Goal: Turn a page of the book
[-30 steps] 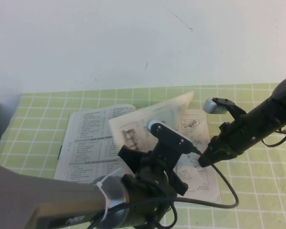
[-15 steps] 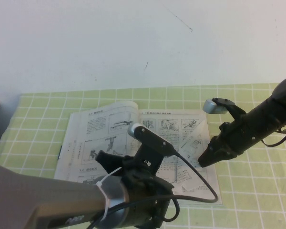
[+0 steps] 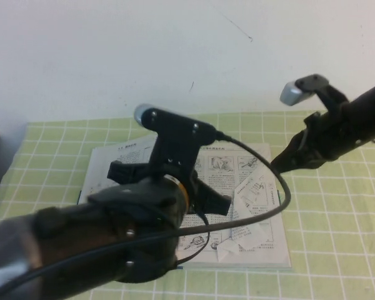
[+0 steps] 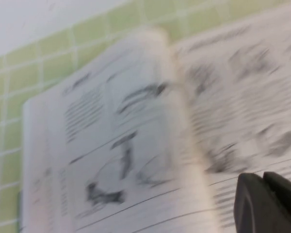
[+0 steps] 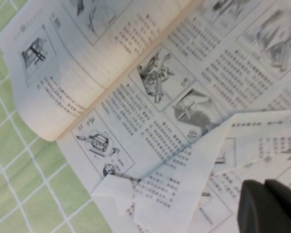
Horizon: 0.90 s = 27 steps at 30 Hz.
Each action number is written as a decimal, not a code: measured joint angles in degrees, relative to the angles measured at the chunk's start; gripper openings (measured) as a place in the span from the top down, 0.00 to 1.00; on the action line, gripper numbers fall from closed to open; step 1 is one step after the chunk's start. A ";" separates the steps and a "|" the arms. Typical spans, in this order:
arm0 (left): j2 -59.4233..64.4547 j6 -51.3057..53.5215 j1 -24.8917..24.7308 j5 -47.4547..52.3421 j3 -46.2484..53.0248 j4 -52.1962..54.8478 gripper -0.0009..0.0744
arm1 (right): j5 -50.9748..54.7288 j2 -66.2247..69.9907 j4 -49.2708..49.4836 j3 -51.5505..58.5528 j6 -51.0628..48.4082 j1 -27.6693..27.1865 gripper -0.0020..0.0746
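Left hand [image 4: 266,201]: raised above the book's left half, fingers together, holding nothing.
Book [image 3: 122,156]: open flat on the green-checked desk [image 3: 337,244], between both arms.
Page [image 3: 257,194]: creased, folded leaf on the right half; best pressed flat, judging by the crumple.
Right hand [image 5: 271,206]: above the book's right edge, fingers together, empty.

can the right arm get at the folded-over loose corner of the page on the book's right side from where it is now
Probably yes. The right gripper hangs above the open white-paged book, just past its far right corner, and nothing lies between it and the crumpled folded page. The left gripper hovers over the book's middle, off that path.
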 joint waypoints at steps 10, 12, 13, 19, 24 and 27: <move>-20.50 27.06 0.00 -10.94 0.10 -25.86 0.99 | -1.18 -18.79 -22.68 0.00 12.93 0.00 0.98; -24.04 35.02 0.00 -10.29 0.10 -32.67 0.99 | -1.06 -22.19 -27.35 0.00 16.19 0.00 0.98; -25.75 38.90 0.00 -9.88 0.10 -36.34 0.99 | -0.96 -23.54 -28.98 0.00 17.42 0.00 0.98; -33.81 56.88 0.00 -4.47 0.10 -50.87 0.99 | 0.42 -33.47 -38.05 0.13 25.00 0.00 0.98; -39.45 60.97 0.00 2.11 0.22 -47.69 0.99 | 0.82 -42.37 -41.88 2.97 28.34 0.00 0.98; -42.17 60.69 0.00 1.57 1.32 -44.26 0.99 | -0.38 -48.76 -42.40 8.15 29.54 0.00 0.98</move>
